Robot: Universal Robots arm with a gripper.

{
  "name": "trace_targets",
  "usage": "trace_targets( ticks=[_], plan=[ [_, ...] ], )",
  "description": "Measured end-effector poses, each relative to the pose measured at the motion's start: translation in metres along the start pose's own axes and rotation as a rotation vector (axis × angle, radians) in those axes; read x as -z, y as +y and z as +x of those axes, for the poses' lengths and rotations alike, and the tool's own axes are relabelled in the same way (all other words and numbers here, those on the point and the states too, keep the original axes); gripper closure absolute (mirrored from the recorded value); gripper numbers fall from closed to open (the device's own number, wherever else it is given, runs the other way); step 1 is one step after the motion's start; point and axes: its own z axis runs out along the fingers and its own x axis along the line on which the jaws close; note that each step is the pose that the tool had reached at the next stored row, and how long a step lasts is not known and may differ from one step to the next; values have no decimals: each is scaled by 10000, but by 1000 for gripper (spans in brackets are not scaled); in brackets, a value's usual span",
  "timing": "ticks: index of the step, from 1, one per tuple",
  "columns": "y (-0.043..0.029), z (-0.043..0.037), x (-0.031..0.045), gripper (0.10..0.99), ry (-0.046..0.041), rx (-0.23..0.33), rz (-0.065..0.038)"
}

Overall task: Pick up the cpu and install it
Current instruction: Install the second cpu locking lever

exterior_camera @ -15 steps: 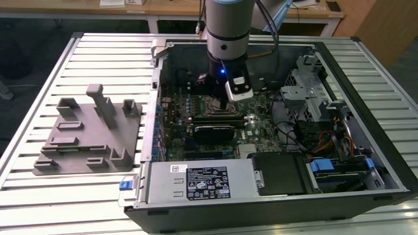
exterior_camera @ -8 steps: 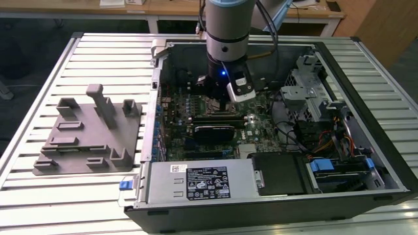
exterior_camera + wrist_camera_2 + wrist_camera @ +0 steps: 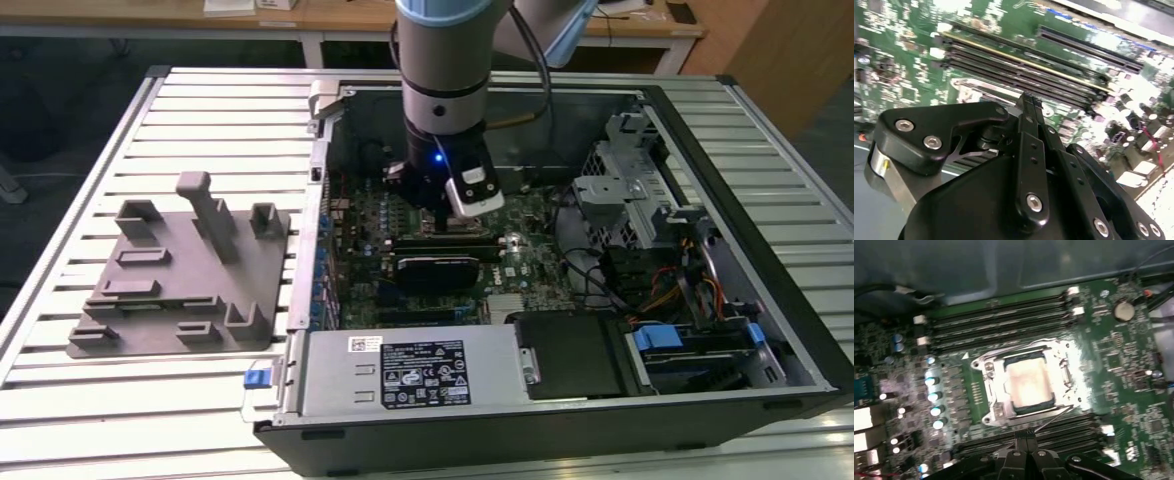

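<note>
Slatted metal table holds open case; cpu sits in socket; gripper above, fingers pressed together, empty; chip likely light, rigid, fragile; edge grip.

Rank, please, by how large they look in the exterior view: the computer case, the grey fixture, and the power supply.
1. Computer case, largest by far.
2. Grey fixture.
3. Power supply. It sits nearer the camera's edge, so its gap from the fixture is unsure.
</note>
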Motion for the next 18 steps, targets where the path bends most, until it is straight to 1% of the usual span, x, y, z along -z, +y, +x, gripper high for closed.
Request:
trace_targets(
  ticks=[2, 3, 6, 10, 11, 15, 18],
  plan=[
    [-23, 36, -11, 980, 2, 29, -1],
    [-32, 42, -18, 980, 3, 42, -2],
    [-52, 44, -31, 980, 5, 65, -5],
    [-52, 44, -30, 980, 6, 68, -4],
    [-57, 42, -31, 980, 15, 69, -36],
    [-102, 38, -51, 980, 85, 45, -356],
    [-143, 36, -74, 980, 128, 34, -543]
  ],
)
